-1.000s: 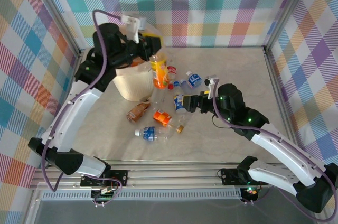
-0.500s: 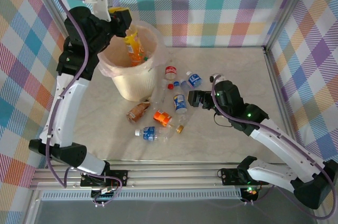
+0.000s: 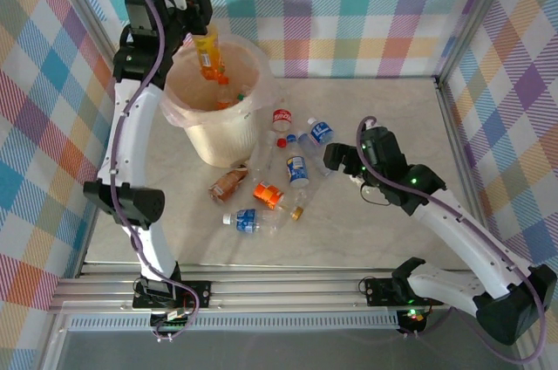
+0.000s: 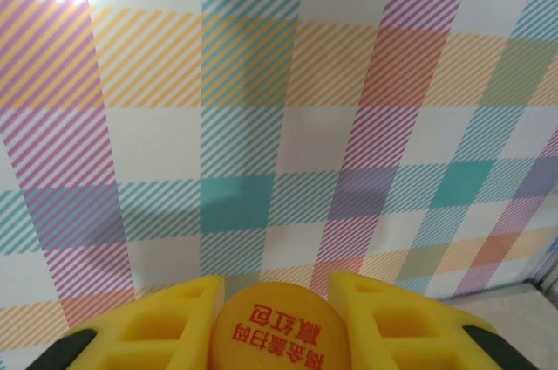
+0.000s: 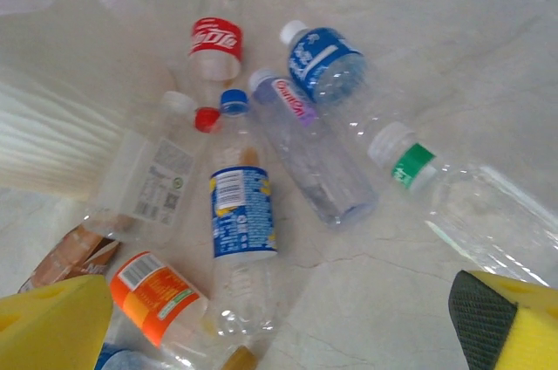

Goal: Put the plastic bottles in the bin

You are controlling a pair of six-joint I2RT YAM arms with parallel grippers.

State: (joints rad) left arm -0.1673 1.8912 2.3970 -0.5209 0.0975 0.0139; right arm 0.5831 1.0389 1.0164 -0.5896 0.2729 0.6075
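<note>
Plastic bottles (image 3: 275, 169): a loose group lies flat on the table (image 3: 384, 108) near its centre, at 4 o'clock from the bin (image 3: 214, 145). The bin stands at 10 o'clock on the table, lined with a translucent bag.

One orange bottle (image 3: 209, 54) hangs neck-up over the bin mouth, near the rim at 11 o'clock. The left gripper (image 3: 202, 28) is clamped on it. In the left wrist view, the yellow fingers (image 4: 166, 331) press both sides of the bottle's round orange end, which carries red print.

The right gripper (image 3: 331, 159) is positioned at 3 o'clock from the loose group, fingers spread wide, holding nothing.

Right wrist view, bottle layout:
- Blue-and-white label bottle (image 5: 242, 213): centre, lying flat.
- Red label bottle (image 5: 215, 38): 12 o'clock from centre.
- Blue label bottle (image 5: 323, 60): 1 o'clock.
- Green-band bottle (image 5: 414, 167): 3 o'clock.
- Orange label bottle (image 5: 157, 293): 7 o'clock.

The bottles in this group lie close together, several touching.
</note>
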